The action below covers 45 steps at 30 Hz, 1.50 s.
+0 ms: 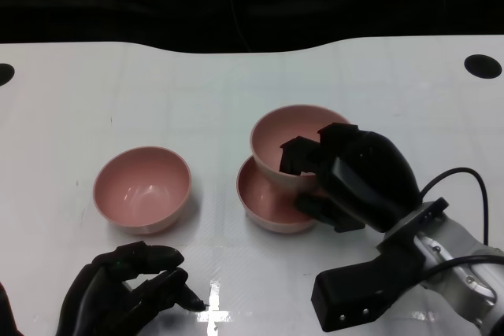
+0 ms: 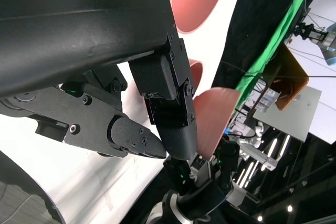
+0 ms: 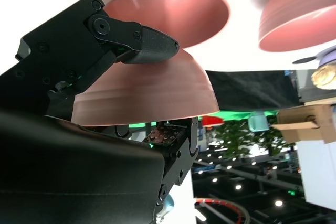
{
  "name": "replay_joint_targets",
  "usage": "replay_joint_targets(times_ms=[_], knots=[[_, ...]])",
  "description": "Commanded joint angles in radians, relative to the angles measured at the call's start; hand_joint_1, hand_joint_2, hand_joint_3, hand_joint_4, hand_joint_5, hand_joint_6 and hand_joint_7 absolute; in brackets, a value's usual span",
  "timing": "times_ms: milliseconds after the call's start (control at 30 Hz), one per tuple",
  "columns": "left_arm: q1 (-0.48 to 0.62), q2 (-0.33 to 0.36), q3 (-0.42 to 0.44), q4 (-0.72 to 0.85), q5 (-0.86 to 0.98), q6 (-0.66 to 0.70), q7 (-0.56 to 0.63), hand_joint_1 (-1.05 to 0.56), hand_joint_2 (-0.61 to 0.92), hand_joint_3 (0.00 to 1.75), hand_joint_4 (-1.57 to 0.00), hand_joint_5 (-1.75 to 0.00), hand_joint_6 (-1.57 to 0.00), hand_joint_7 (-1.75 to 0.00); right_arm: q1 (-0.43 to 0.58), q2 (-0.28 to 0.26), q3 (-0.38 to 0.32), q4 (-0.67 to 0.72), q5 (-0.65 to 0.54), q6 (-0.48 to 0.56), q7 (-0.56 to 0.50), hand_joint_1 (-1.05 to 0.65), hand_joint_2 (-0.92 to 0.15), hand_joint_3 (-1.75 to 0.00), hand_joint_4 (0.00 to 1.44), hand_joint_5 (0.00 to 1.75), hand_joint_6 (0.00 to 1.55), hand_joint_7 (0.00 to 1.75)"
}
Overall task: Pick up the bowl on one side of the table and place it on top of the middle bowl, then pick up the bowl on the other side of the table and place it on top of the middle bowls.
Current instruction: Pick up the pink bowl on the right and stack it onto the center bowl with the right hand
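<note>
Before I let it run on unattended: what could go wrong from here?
The held bowl sits off-centre over the middle bowl; released now, it may tip or slide off. The right hand, fingers over the rim, could drag it on withdrawal. The left bowl waits near the left hand.

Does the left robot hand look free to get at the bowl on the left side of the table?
Probably yes. The left robot hand rests just in front of the left bowl, with only bare table between them; the right robot hand is busy at the middle bowl.
</note>
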Motion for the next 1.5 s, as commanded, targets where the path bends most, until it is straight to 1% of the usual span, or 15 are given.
replay_joint_targets(times_ms=[33, 200, 267, 367, 433, 500, 567, 600, 633, 667, 700, 800, 867, 1100, 1500], knots=[[0.007, 0.012, 0.004, -0.007, -0.003, -0.003, -0.007, -0.43, 0.90, 0.01, -1.18, -0.79, -1.41, -0.14, -0.032, 0.011, 0.020, 0.050, -0.012, -0.013, -0.042, -0.13, -0.31, -1.09, 1.00, 1.75, 0.81, 1.70], [0.012, 0.009, 0.002, -0.018, -0.003, 0.003, 0.002, -0.43, 0.90, 0.00, -1.19, -0.77, -1.42, -0.12, -0.053, 0.030, 0.051, 0.110, -0.028, -0.013, -0.060, -0.14, -0.28, -1.10, 1.01, 1.75, 0.79, 1.74], [0.016, 0.006, 0.001, -0.026, -0.001, 0.007, 0.014, -0.44, 0.89, 0.00, -1.20, -0.76, -1.43, -0.12, -0.060, 0.039, 0.065, 0.127, -0.046, 0.005, -0.060, -0.17, -0.34, -0.86, 0.99, 1.75, 0.79, 1.71], [0.017, 0.005, 0.001, -0.026, -0.001, 0.004, 0.011, -0.44, 0.89, 0.00, -1.21, -0.74, -1.43, -0.10, -0.070, 0.049, 0.082, 0.153, -0.055, 0.024, -0.048, -0.17, -0.46, -0.54, 0.97, 1.75, 0.84, 1.53], [0.017, 0.004, 0.001, -0.028, -0.001, 0.002, 0.012, -0.45, 0.89, 0.00, -1.21, -0.73, -1.43, -0.10, -0.075, 0.049, 0.088, 0.171, -0.044, 0.013, -0.038, -0.16, -0.51, -0.48, 0.94, 1.75, 0.82, 1.49], [0.020, 0.002, 0.001, -0.033, 0.000, 0.003, 0.019, -0.44, 0.89, 0.00, -1.22, -0.70, -1.43, -0.09, -0.077, 0.047, 0.089, 0.181, -0.025, -0.004, -0.018, -0.18, -0.56, -0.47, 0.89, 1.74, 0.89, 1.10], [0.021, 0.001, 0.002, -0.035, -0.002, 0.005, 0.021, -0.44, 0.89, 0.00, -1.23, -0.69, -1.44, -0.09, -0.074, 0.042, 0.088, 0.171, -0.009, -0.002, 0.028, -0.24, -0.66, -0.46, 0.90, 1.51, 0.95, 0.76], [0.020, 0.002, 0.002, -0.033, -0.003, 0.004, 0.017, -0.44, 0.89, 0.00, -1.23, -0.68, -1.43, -0.08, -0.071, 0.038, 0.090, 0.158, -0.004, 0.008, 0.066, -0.32, -0.79, -0.34, 0.90, 1.20, 0.94, 0.48], [0.019, 0.002, 0.003, -0.032, -0.005, 0.004, 0.014, -0.44, 0.89, 0.00, -1.23, -0.67, -1.43, -0.08, -0.068, 0.033, 0.091, 0.138, 0.000, 0.029, 0.119, -0.39, -0.86, -0.30, 0.85, 0.95, 0.89, 0.30], [0.018, 0.003, 0.004, -0.031, -0.006, 0.003, 0.012, -0.44, 0.89, 0.00, -1.23, -0.67, -1.43, -0.07, -0.065, 0.029, 0.091, 0.120, 0.003, 0.047, 0.163, -0.51, -0.89, -0.32, 0.75, 0.62, 0.78, 0.13], [0.018, 0.002, 0.004, -0.032, -0.004, 0.001, 0.014, -0.44, 0.89, 0.00, -1.23, -0.66, -1.42, -0.07, -0.062, 0.026, 0.092, 0.100, 0.003, 0.067, 0.204, -0.57, -0.91, -0.34, 0.71, 0.46, 0.73, 0.07], [0.017, 0.002, 0.005, -0.028, -0.002, -0.007, 0.012, -0.45, 0.90, 0.00, -1.23, -0.65, -1.43, -0.06, -0.051, 0.020, 0.089, 0.052, 0.001, 0.103, 0.256, -0.71, -0.92, -0.41, 0.53, 0.21, 0.55, 0.01], [0.014, 0.003, 0.007, -0.023, -0.006, -0.008, 0.004, -0.44, 0.90, 0.01, -1.24, -0.63, -1.42, -0.06, -0.044, 0.015, 0.085, 0.027, 0.004, 0.114, 0.269, -0.77, -0.92, -0.47, 0.47, 0.15, 0.47, 0.00], [0.012, -0.002, 0.007, -0.023, -0.007, -0.002, 0.011, -0.44, 0.89, 0.00, -1.28, -0.58, -1.44, -0.05, -0.013, -0.014, 0.067, -0.096, 0.001, 0.160, 0.323, -0.81, -0.92, -0.52, 0.40, 0.11, 0.42, 0.00], [0.008, 0.003, 0.012, -0.022, -0.003, -0.009, 0.010, -0.44, 0.90, 0.00, -1.29, -0.54, -1.45, -0.04, 0.090, -0.036, 0.001, -0.277, 0.001, 0.181, 0.249, -0.81, -0.92, -0.46, 0.42, 0.12, 0.42, 0.00]])
